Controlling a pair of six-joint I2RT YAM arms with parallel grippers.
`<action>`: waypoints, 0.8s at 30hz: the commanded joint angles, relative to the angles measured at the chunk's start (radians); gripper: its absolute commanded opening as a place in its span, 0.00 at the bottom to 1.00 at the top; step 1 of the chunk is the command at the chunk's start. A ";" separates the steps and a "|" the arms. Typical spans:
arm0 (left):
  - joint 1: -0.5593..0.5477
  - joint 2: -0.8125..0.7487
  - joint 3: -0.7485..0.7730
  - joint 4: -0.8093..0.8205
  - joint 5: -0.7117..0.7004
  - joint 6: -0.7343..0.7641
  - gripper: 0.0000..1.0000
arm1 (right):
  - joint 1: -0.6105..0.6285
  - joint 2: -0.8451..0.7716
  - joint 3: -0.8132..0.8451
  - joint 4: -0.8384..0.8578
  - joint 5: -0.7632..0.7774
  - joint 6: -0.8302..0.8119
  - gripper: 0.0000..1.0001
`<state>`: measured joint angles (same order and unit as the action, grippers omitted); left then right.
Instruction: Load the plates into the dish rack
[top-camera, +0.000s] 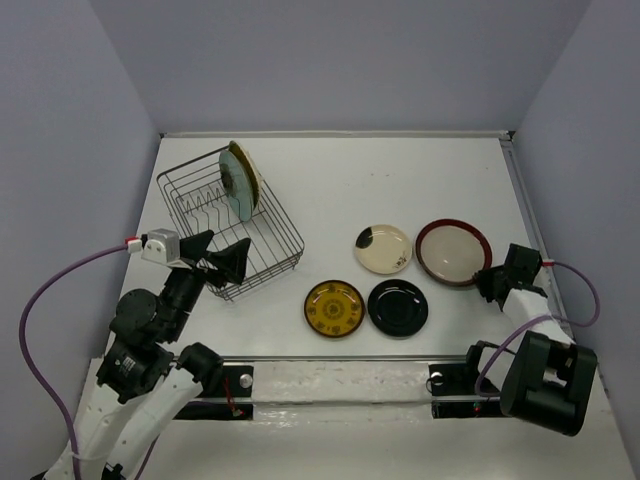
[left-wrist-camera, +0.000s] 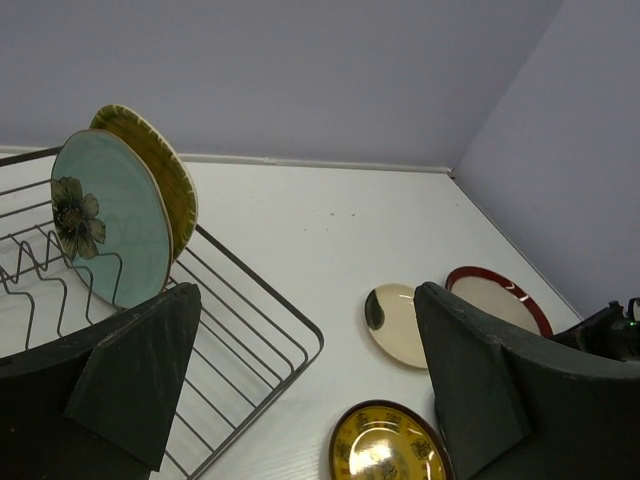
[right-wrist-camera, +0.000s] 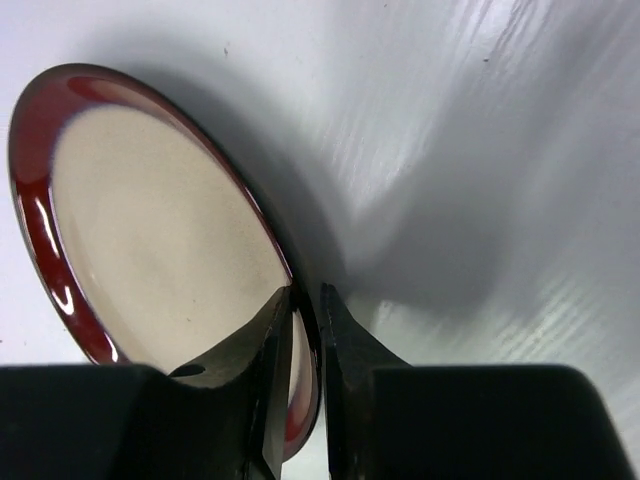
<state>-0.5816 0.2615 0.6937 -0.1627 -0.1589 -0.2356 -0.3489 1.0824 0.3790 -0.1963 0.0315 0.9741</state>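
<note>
Dark wire dish rack (top-camera: 290, 232) sits upper left in the top view. Two plates stand on edge in it, the teal plate (top-camera: 238, 185) and the yellow ribbed plate (top-camera: 250, 172) behind it. Four plates lie flat on the surface (top-camera: 330, 170), right of centre: cream patched plate (top-camera: 383, 248), red-rimmed plate (top-camera: 453, 252), black plate (top-camera: 398, 307), yellow patterned plate (top-camera: 334, 308). The left hand (top-camera: 222, 255) hovers at the rack's near corner. The right hand (top-camera: 490, 282) is at the red-rimmed plate's lower right edge.

Left wrist view: the left hand's jaws are spread wide and hold nothing. The rack and its two upright plates fill the left of the frame.

Right wrist view: the right hand's fingers (right-wrist-camera: 270, 340) are pressed together on the red-rimmed plate's rim, one above and one under it.

Step in hand looks like the pickup of plate three, with the grip just made. The next move likely calls for lifting clear, carrying left across the other plates, tipping the plate upright and dropping it between free prongs. The rim pinch is thin, so slip is a risk.
</note>
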 joint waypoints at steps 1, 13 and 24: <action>0.000 0.022 0.015 0.037 -0.007 0.018 0.99 | -0.022 -0.126 -0.008 -0.043 0.094 -0.049 0.07; 0.011 0.180 0.030 0.086 0.269 -0.036 0.99 | -0.022 -0.413 0.230 -0.092 -0.090 -0.175 0.07; 0.037 0.320 0.040 0.112 0.378 -0.073 0.99 | 0.008 -0.392 0.380 0.018 -0.445 -0.160 0.07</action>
<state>-0.5587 0.5446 0.6941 -0.1085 0.1513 -0.2878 -0.3717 0.6983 0.6426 -0.4244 -0.1848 0.7464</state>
